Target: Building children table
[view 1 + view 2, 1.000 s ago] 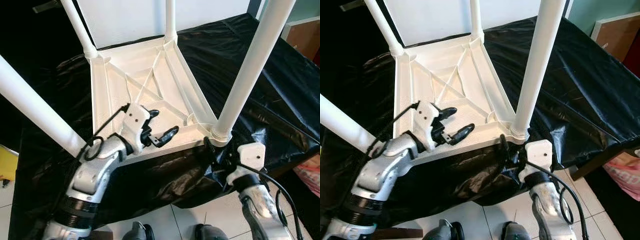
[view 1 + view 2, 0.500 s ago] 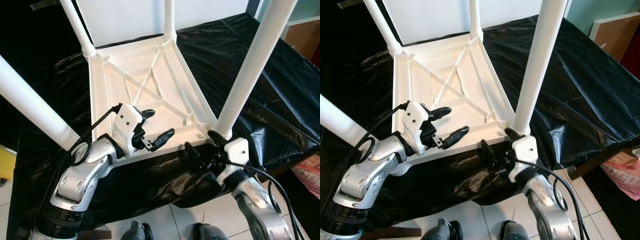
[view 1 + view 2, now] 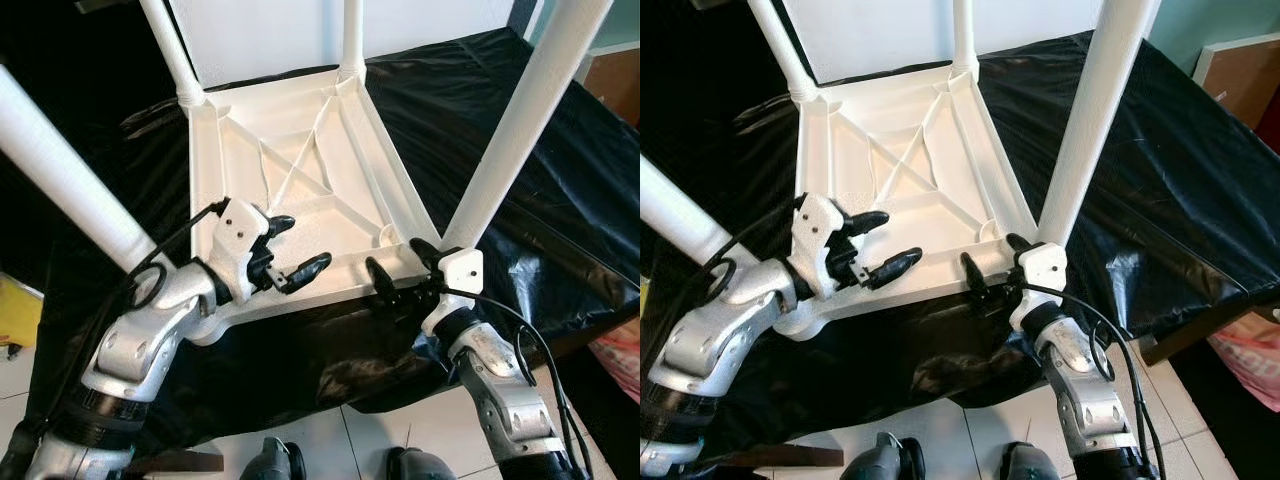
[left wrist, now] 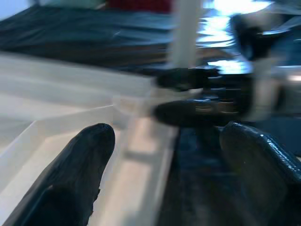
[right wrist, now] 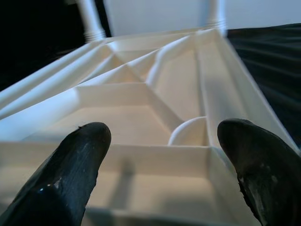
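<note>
**Lying upside down: white table between two spread grippers**

Lying inverted on a black sheet (image 3: 520,200), the white plastic table (image 3: 300,180) shows its ribbed underside, with diagonal braces crossing inside a raised rim. Four white legs point upward from the corners: the near left leg (image 3: 70,170), the near right leg (image 3: 520,130), the far left leg (image 3: 172,45) and the far right leg (image 3: 351,35). All four appear seated in their corner sockets.

The left gripper (image 3: 282,247) is positioned over the near rim of the table, toward the near left corner. Its two black fingers are spread apart, one above the inside of the frame and one nearer the rim's outer edge; nothing is held between them. Contact with the plastic cannot be confirmed. In the left wrist view the same fingers (image 4: 70,179) straddle the rim, and the other arm's black fingers are visible, blurred, further along that edge.

The right gripper (image 3: 400,268) is at the near right corner, just beside the base of the near right leg. Its fingers are likewise spread and empty, one at the rim's outer face and one close to the leg socket. The right wrist view looks along those fingers (image 5: 70,174) across the near rim toward the ribbed interior and the two far legs.

Pale floor tiles (image 3: 340,450) are visible below the sheet's near edge.
</note>
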### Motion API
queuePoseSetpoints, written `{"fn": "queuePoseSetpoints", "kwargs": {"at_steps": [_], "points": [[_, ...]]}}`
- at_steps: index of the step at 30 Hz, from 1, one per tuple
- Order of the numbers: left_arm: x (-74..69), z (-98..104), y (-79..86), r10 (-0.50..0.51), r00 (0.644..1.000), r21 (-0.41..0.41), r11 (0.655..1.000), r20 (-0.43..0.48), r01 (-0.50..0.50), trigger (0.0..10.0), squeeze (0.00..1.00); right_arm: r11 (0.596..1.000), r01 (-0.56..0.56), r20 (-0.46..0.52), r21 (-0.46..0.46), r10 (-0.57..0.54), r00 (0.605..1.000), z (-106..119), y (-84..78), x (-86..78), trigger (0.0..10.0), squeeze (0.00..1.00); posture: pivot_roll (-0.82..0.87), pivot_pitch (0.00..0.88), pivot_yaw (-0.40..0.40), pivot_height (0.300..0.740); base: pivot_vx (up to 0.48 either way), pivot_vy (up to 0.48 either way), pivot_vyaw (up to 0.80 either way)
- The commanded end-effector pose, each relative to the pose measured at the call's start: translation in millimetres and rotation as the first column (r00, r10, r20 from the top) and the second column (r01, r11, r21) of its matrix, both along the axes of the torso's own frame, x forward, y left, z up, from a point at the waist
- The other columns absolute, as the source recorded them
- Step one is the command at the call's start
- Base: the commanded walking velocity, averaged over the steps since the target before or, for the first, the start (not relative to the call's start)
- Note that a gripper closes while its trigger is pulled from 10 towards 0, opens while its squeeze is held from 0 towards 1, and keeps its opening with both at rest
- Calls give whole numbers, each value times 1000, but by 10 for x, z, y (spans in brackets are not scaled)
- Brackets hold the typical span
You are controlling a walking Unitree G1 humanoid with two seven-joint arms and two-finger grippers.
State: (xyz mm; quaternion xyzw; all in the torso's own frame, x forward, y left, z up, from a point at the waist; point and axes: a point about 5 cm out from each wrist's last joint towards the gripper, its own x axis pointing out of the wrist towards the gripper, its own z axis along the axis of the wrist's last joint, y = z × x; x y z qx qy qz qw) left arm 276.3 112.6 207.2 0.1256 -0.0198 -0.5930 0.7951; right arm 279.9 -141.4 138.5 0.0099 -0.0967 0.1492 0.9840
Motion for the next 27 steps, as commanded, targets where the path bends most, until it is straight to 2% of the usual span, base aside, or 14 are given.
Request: {"fn": "queuePoseSetpoints", "kwargs": {"at_steps": [1, 4, 7, 10, 11, 14, 19, 20, 23, 25, 27], "points": [[35, -2, 26, -26, 1000, 31, 999, 7, 25, 10000, 0, 988, 152, -22, 4, -152, 988, -78, -301, -3, 10000, 0, -14, 141, 55, 740, 0, 0, 0], [93, 96, -174, -107, 993, 38, 994, 50, 106, 10000, 0, 968, 249, -19, -12, -249, 968, -80, -520, 51, 10000, 0, -19, 143, 52, 740, 0, 0, 0], [115, 146, -303, -151, 985, 39, 988, 83, 148, 10000, 0, 958, 286, -2, -38, -286, 958, -60, -615, 76, 10000, 0, -25, 143, 57, 740, 0, 0, 0], [110, 143, -360, -168, 982, 39, 985, 90, 166, 10000, 0, 952, 302, 5, -48, -302, 953, -54, -659, 80, 10000, 0, -28, 143, 61, 740, 0, 0, 0], [100, 133, -447, -203, 975, 29, 979, 89, 202, 10000, 0, 943, 330, 14, -55, -329, 944, -52, -734, 91, 10000, 0, -38, 140, 67, 740, 0, 0, 0], [49, 89, -536, -233, 968, 16, 973, 95, 232, 10000, 0, 937, 345, 20, -54, -345, 939, -45, -789, 98, 10000, 0, -43, 140, 69, 740, 0, 0, 0], [-29, 37, -579, -238, 968, -11, 971, 82, 240, 10000, 0, 950, 307, 33, -62, -305, 952, -42, -715, 92, 10000, 0, -46, 142, 74, 740, 0, 0, 0], [-81, 16, -563, -226, 972, -23, 973, 70, 228, 10000, 0, 956, 283, 39, -72, -281, 959, -46, -656, 77, 10000, 0, -46, 144, 78, 740, 0, 0, 0], [-116, 2, -550, -217, 974, -29, 975, 63, 220, 10000, 0, 960, 269, 43, -79, -266, 963, -50, -618, 68, 10000, 0, -46, 144, 78, 740, 0, 0, 0], [-210, -9, -503, -189, 981, -48, 980, 52, 191, 10000, 0, 967, 235, 53, -98, -230, 972, -56, -537, 42, 10000, 0, -44, 145, 82, 740, 0, 0, 0], [-309, 28, -401, -95, 995, -108, 989, 33, 98, 10000, 0, 973, 202, 53, -109, -198, 979, -72, -459, 30, 10000, 0, -32, 151, 81, 740, 0, 0, 0]]}}
